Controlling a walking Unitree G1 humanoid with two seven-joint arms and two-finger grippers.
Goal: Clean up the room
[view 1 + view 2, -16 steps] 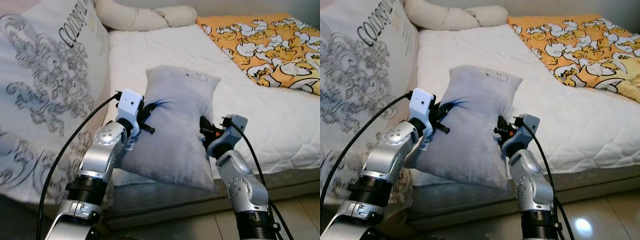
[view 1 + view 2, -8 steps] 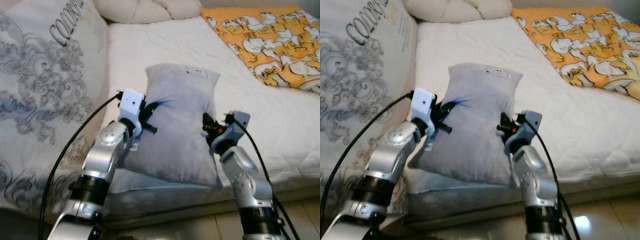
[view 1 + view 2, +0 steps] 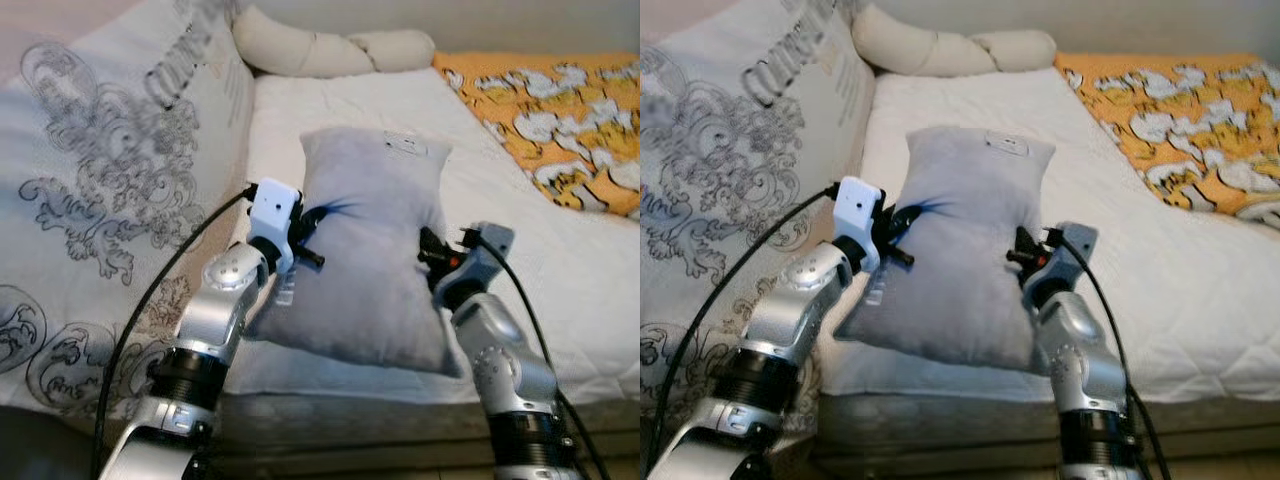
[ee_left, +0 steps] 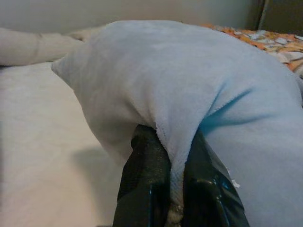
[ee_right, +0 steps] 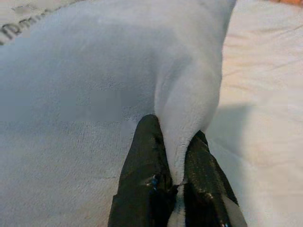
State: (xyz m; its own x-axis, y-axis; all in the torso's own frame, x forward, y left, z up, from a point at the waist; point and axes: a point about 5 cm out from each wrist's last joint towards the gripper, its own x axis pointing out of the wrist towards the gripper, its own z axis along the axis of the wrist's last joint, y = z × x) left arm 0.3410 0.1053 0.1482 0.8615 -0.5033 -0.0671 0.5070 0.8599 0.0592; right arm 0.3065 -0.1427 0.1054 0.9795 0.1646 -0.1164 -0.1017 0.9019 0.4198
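Note:
A light grey pillow [image 3: 365, 240] hangs over the near edge of the white mattress [image 3: 330, 110], held between both arms. My left gripper [image 3: 318, 218] is shut on the pillow's left edge, where the fabric bunches. My right gripper [image 3: 428, 250] is shut on its right edge. In the left wrist view two black fingers [image 4: 144, 184] pinch a fold of the pillow [image 4: 189, 80]. The right wrist view likewise shows the fingers [image 5: 147, 184] clamped on a ridge of the grey cloth [image 5: 94, 85].
A large patterned cushion [image 3: 110, 200] leans at the left of the bed. A cream bolster [image 3: 330, 50] lies along the head end. An orange printed blanket [image 3: 560, 120] covers the far right. The mattress's front edge [image 3: 330, 410] runs below the pillow.
The camera has shifted, so the bed and the bolster sit lower and further right in the picture. Both grippers keep the same hold on the pillow.

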